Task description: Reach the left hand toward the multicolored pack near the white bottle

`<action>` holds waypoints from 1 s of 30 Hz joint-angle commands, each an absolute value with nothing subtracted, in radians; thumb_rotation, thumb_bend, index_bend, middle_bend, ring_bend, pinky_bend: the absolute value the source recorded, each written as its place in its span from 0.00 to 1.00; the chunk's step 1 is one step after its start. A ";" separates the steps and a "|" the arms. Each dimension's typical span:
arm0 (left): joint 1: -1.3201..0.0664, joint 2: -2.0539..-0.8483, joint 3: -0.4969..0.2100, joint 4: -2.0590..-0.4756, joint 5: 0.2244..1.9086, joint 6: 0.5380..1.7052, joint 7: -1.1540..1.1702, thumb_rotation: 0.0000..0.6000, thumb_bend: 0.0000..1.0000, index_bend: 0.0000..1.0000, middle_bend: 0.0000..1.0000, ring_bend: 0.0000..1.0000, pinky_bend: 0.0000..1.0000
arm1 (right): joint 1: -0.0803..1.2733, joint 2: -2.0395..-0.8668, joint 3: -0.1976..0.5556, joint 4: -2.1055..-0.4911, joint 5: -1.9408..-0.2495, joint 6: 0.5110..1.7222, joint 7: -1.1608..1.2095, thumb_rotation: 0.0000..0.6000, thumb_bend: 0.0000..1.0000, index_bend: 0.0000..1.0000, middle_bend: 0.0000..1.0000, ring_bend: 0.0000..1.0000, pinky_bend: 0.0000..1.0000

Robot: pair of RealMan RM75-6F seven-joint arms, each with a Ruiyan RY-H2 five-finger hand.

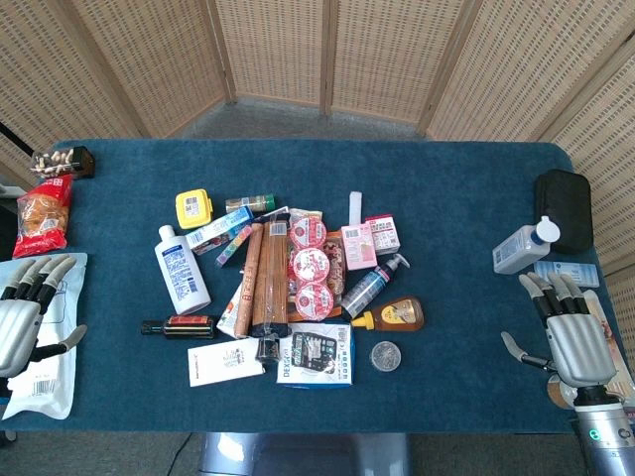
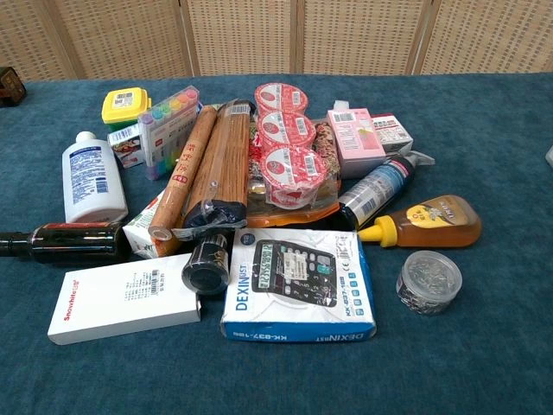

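At the table's left edge, the left hand (image 1: 28, 315) hovers empty, fingers spread, well apart from the multicolored highlighter pack (image 1: 234, 243) just beside the white plastic bottle (image 1: 183, 270); bare blue cloth (image 1: 109, 248) lies between.

Only the head view shows the robot's body — one hand at each lower corner of the frame. The left hand (image 1: 25, 322), at the lower left edge, has a silver-grey metallic back plate and fingers black near the knuckles that end in paler grey tips. The right hand (image 1: 575, 342), at the lower right, is built alike: ribbed silver palm shell, segmented grey fingers (image 1: 556, 296) — and below it a dark wrist collar with a small green light and a grey cuff.
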State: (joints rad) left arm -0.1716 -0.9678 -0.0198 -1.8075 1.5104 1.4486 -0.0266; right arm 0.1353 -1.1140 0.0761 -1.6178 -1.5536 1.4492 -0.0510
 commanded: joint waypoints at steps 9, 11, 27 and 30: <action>-0.170 -0.991 -0.030 -1.795 1.498 1.440 -0.024 1.00 0.30 0.00 0.00 0.00 0.00 | 0.114 -1.107 0.059 -1.614 -1.569 1.483 -0.032 0.51 0.35 0.00 0.13 0.00 0.00; -0.175 -1.004 -0.040 -1.791 1.484 1.435 -0.008 1.00 0.30 0.00 0.00 0.00 0.00 | 0.108 -1.108 0.056 -1.611 -1.571 1.491 -0.027 0.51 0.34 0.00 0.13 0.00 0.00; -0.370 -1.211 -0.169 -1.737 1.310 1.211 0.076 1.00 0.30 0.00 0.00 0.00 0.00 | 0.098 -1.096 0.052 -1.645 -1.558 1.493 -0.054 0.52 0.34 0.00 0.13 0.00 0.00; -0.410 -1.280 -0.188 -1.697 1.290 1.187 0.094 1.00 0.30 0.00 0.00 0.00 0.00 | 0.094 -1.092 0.051 -1.647 -1.549 1.491 -0.053 0.52 0.34 0.00 0.13 0.00 0.00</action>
